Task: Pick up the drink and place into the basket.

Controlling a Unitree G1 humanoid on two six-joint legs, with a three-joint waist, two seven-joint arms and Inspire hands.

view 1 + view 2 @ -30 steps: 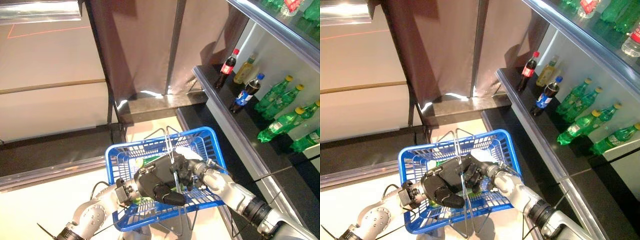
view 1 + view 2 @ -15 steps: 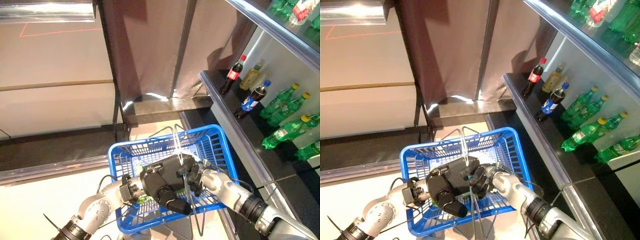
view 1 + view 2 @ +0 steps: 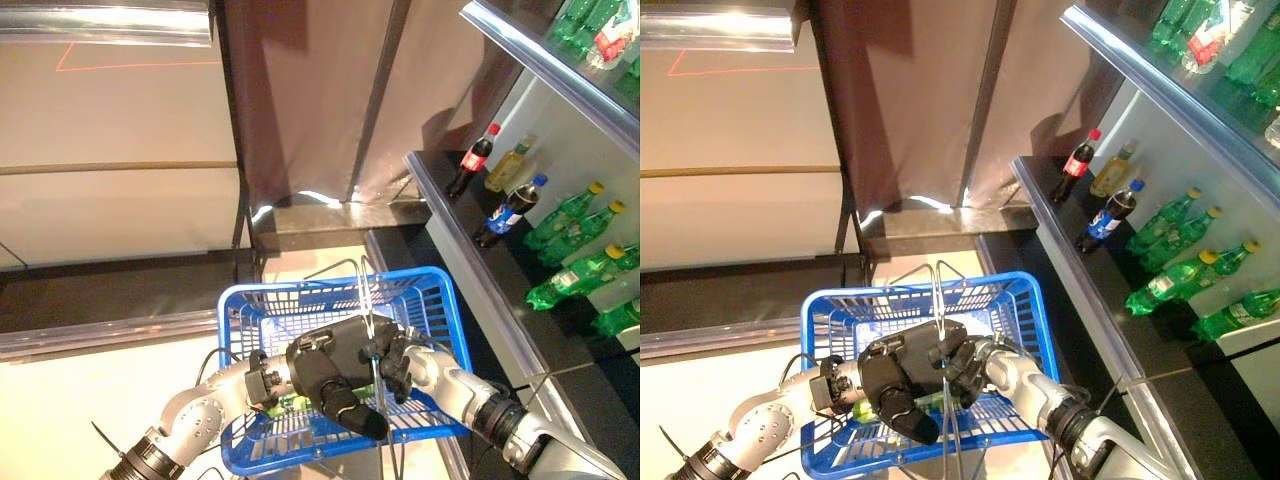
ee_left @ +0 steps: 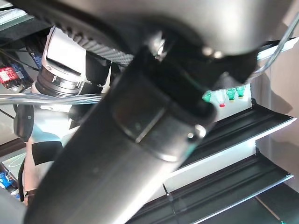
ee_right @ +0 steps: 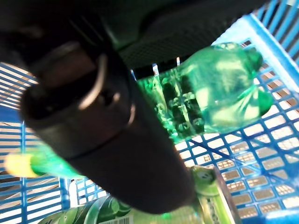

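**Both hands over the basket, green bottle down inside**

Since a second ago the whole view has shifted, so the camera moved; the hands themselves sit a touch lower and more toward the near rim of the blue plastic mesh basket [image 3: 440,300] than they did. Not a big change otherwise.

Left hand [image 3: 330,375] comes in from the lower left and is parked over the middle of the basket, big dark bulk, with a finger poking down toward the near rim. Its own wrist view is mostly dark housing, so I can't tell if it's clenched or relaxed. Right hand [image 3: 395,362] comes in from the lower right and sits right against the left one, by the thin wire handles [image 3: 368,300] that stand up from the basket's middle. Can't tell from any view whether it's grasping anything either.

The drink: a clear green plastic bottle [image 5: 210,105] lies on its side on the basket floor, seen past the right hand in its wrist view. Another green bottle with a yellow cap [image 5: 28,164] lies beside it, plus a green labelled one [image 5: 117,212] next to that.

Off to the right, the dark shelf [image 3: 450,215] has a red-capped cola bottle [image 3: 474,161], a blue-capped cola bottle [image 3: 509,211] and a row of green bottles with yellow caps [image 3: 575,245].
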